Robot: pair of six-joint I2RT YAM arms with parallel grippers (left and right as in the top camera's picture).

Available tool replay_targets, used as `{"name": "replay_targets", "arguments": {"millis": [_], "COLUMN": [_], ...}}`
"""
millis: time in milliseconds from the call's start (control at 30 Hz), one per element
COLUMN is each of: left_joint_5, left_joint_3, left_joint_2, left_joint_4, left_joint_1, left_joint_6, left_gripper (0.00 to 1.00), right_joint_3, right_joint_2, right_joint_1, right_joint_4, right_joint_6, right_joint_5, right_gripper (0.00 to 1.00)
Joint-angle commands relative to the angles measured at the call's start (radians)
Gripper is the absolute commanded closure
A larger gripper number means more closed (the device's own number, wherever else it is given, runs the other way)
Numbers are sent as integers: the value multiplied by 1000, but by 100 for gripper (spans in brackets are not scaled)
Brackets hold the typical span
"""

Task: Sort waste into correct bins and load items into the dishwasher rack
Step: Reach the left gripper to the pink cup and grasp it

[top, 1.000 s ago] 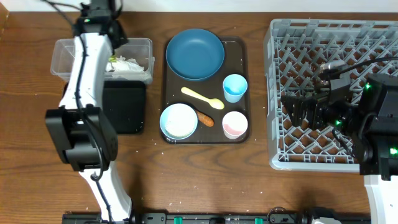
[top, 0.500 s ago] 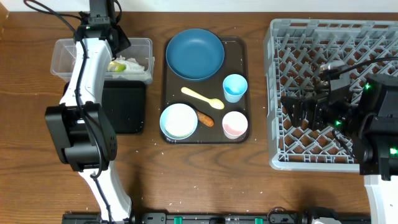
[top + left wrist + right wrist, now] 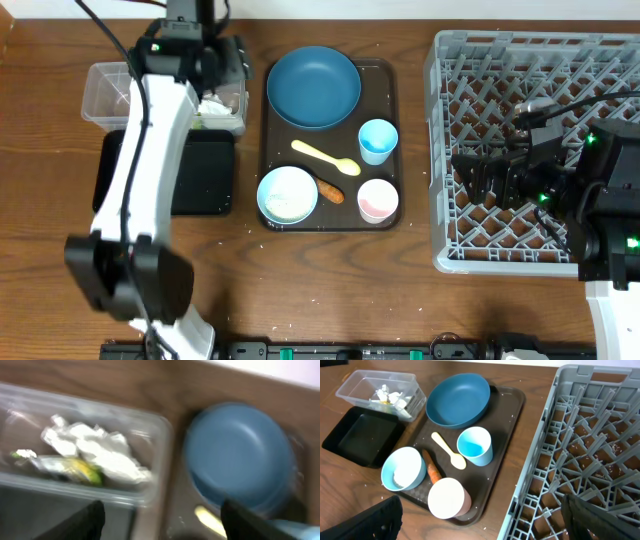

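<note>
Rice (image 3: 398, 476) in the bowl (image 3: 413, 460) may spill if we tilt it. Left gripper (image 3: 161, 521) and right gripper (image 3: 482, 519) are open, empty.

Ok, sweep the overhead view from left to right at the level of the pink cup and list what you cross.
black tray → bowl → orange food piece → pink cup → dish rack

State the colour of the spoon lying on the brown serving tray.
Pale yellow. The spoon shows best in the right wrist view.
</note>
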Motion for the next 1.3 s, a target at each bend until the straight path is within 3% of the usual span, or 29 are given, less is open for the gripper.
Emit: {"name": "replay_targets", "arguments": {"millis": [0, 133, 233, 500, 800, 1267], "left_joint_5": [138, 298, 330, 394, 392, 136], "left_joint_3": [12, -14, -67, -268, -290, -360], "left_joint_2": [-19, -18, -18, -18, -16, 41], "left_joint_4": [-87, -212, -257, -161, -99, 51], "left_joint_1": [-34, -89, -141, -288, -420, -550], "left_joint_6": [47, 141, 188, 182, 159, -114], "left_gripper": [24, 24, 24, 24, 24, 25], "right_joint_3": [19, 19, 19, 19, 19, 19], "right_joint_2": [2, 2, 2, 2, 2, 2], "right_joint_1": [8, 8, 8, 8, 8, 8], "right_joint_4": [0, 1, 0, 0, -9, -17], "right_joint_6": [-3, -2, -2, -2, -2, -2], "right_joint_5": [0, 0, 0, -1, -1, -1], "right_gripper": [1, 1, 1, 1, 1, 1]}}
